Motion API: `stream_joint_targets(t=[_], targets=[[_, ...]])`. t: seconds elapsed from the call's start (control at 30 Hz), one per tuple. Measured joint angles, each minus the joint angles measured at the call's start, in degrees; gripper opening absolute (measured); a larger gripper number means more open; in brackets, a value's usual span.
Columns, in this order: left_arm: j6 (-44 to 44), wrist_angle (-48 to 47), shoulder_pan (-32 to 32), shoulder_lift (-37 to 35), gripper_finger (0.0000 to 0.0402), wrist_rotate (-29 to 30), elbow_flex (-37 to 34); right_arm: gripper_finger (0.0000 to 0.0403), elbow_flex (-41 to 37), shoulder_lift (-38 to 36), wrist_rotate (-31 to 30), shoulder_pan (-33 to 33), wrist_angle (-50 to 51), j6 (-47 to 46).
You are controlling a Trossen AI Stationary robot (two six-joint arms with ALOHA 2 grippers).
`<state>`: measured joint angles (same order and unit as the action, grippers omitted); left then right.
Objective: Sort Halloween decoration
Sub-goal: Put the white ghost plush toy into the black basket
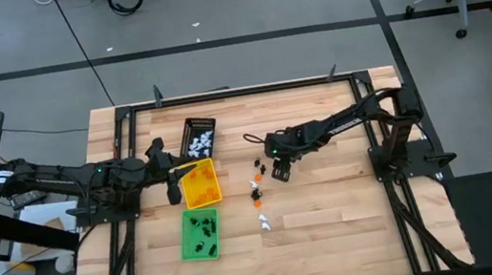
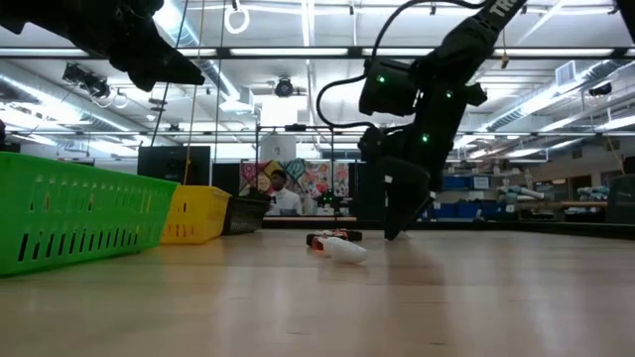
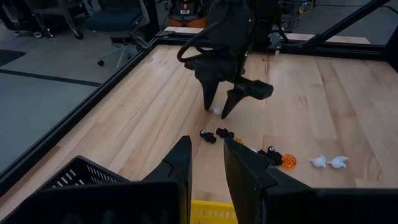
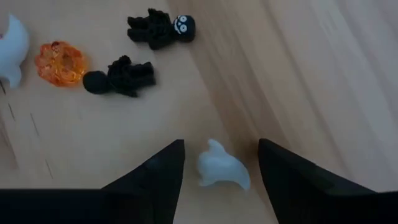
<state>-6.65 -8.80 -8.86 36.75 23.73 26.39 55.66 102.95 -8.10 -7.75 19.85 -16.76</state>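
Left gripper (image 1: 173, 180) hangs above the yellow tray (image 1: 200, 183), fingers (image 3: 179, 163) set a narrow gap apart with nothing between them. The black tray (image 1: 199, 136) lies behind the yellow one and holds white trinkets (image 1: 195, 146); the green tray (image 1: 200, 234) lies in front and holds black trinkets (image 1: 204, 224). Right of the trays, loose decorations sit on the table (image 1: 334, 212): three black figures (image 4: 134, 76), two orange pieces and several white ghosts. Right gripper (image 4: 221, 163) is low at the table, fingers spread, a white ghost (image 4: 222, 168) lying on the wood between them, not gripped.
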Motion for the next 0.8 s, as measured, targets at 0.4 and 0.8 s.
stream_joint_targets(t=[0.4,0.8], targets=[[-0.05,-0.02,0.0,0.0,0.0069,0.0,0.0,0.0155,-1.68,-0.1,0.07,1.4,-1.46,-1.18],[-0.04,-0.04,0.0,0.0,0.0069,0.0,0.0,0.0077,2.18,0.47,4.38,2.04,0.96,0.29]])
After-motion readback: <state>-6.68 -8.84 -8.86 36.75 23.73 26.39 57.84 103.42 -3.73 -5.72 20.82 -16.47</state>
